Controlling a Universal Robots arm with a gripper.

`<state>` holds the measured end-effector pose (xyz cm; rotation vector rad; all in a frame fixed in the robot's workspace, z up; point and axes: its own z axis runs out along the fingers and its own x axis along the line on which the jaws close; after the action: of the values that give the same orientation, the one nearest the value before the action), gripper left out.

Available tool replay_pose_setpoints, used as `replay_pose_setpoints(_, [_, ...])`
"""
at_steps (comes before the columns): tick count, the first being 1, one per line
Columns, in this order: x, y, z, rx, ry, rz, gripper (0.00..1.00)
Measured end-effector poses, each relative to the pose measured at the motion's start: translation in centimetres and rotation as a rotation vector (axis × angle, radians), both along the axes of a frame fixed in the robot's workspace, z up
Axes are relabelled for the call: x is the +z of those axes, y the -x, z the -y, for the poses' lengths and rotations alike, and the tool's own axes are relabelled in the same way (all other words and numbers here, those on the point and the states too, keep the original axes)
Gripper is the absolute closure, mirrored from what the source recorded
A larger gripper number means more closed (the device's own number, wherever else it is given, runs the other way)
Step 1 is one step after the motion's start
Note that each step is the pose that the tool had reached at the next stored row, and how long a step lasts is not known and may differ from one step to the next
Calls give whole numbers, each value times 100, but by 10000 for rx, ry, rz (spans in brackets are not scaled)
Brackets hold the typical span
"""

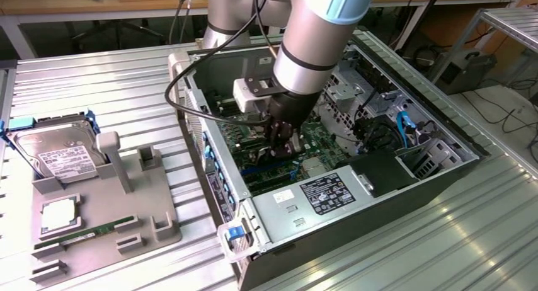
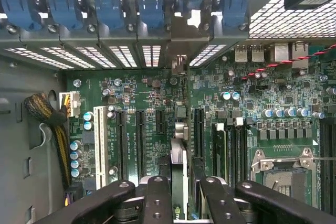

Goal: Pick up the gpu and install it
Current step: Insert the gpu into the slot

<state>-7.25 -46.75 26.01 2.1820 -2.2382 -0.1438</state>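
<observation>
The tool [image 1: 281,143] was lowered inside the open computer case [image 1: 437,171], its fingers [image 2: 157,203] clamped on the gpu [image 2: 179,182]. The card was held edge-on, directly below the tool, its long axis running toward the rear slot openings [image 2: 152,56] and its silver end bracket [image 2: 179,64] near that perforated wall. It stood over the green motherboard [image 2: 252,93], among the black expansion slots [image 2: 140,140], apparently in line with one; whether it was fully seated could not be told. On the ribbed metal surface [image 1: 109,83], a grey parts tray [image 1: 101,209] carried a silver hard drive [image 1: 59,152] and a narrow green memory stick [image 1: 84,231].
</observation>
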Motion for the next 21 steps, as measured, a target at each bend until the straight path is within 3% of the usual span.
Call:
replay_pose_setpoints(9, [-77,4,0,0,6,-2,74])
replay_pose_setpoints(10, [-84,5,-2,-3,-14,5,73])
replay_pose_setpoints(11, [-72,5,-1,-2,-2,1,73])
replay_pose_setpoints(12, [-39,5,-1,-1,3,-1,66])
replay_pose_setpoints(16, [195,4,-1,0,4,-2,66])
replay_pose_setpoints(21, [252,22,-24,0,13,29,67])
